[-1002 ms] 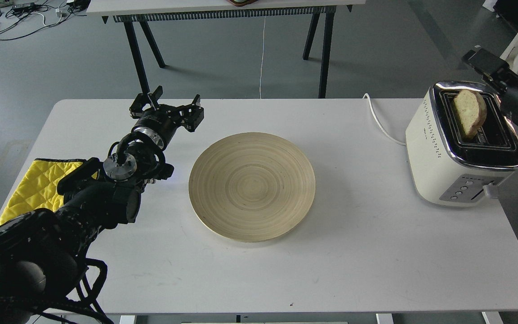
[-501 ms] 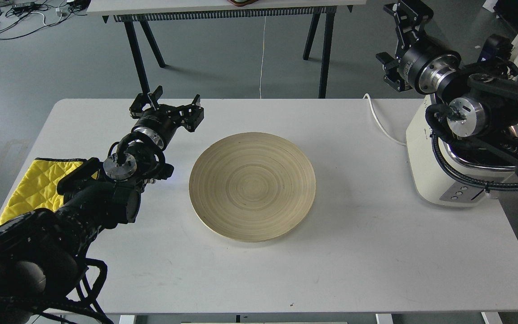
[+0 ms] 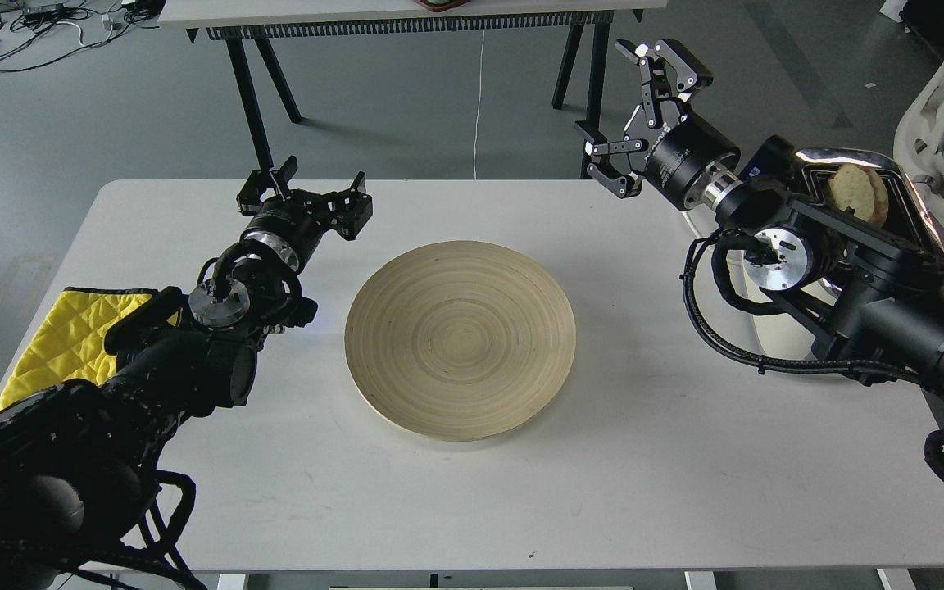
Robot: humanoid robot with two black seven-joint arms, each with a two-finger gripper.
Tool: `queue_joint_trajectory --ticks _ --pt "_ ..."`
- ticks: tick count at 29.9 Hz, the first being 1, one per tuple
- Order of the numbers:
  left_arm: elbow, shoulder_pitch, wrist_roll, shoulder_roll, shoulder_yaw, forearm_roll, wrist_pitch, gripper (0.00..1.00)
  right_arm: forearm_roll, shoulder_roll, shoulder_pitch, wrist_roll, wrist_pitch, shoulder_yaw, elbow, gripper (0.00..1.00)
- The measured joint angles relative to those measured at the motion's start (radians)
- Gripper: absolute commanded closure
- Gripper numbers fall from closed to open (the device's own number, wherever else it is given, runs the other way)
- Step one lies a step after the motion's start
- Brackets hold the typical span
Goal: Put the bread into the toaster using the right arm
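Your right gripper (image 3: 632, 115) spread wide and empty, bread (image 3: 859, 192) standing proud in the toaster (image 3: 914, 201) (largely hidden); a careless forearm swing could knock the slice out.

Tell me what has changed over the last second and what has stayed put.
The right arm swung in from the right edge toward the table's middle; its right pincer, open and empty, now hangs left of the toaster, away from it. The bread remains standing in the toaster slot, partly hidden by the arm. The left pincer, the plate and the yellow cloth have not moved.
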Motion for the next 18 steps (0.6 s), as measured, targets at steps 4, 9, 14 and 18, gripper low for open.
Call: queue_joint_trajectory --ticks 4,9,14,18 --pt "0.0 0.0 0.0 0.0 0.0 0.0 0.0 0.0 -0.002 0.039 -0.051 0.019 0.077 -0.004 -0.067 0.01" --pt "0.001 0.0 0.0 0.0 0.0 0.0 0.0 0.0 -0.004 0.074 -0.086 0.026 0.106 -0.007 -0.12 0.01" --pt "0.001 0.0 0.0 0.0 0.0 0.0 0.0 0.0 -0.004 0.103 -0.11 0.027 0.107 -0.006 -0.127 0.01" --pt "0.0 0.0 0.0 0.0 0.0 0.0 0.0 0.0 -0.004 0.121 -0.124 0.027 0.108 0.002 -0.131 0.01"
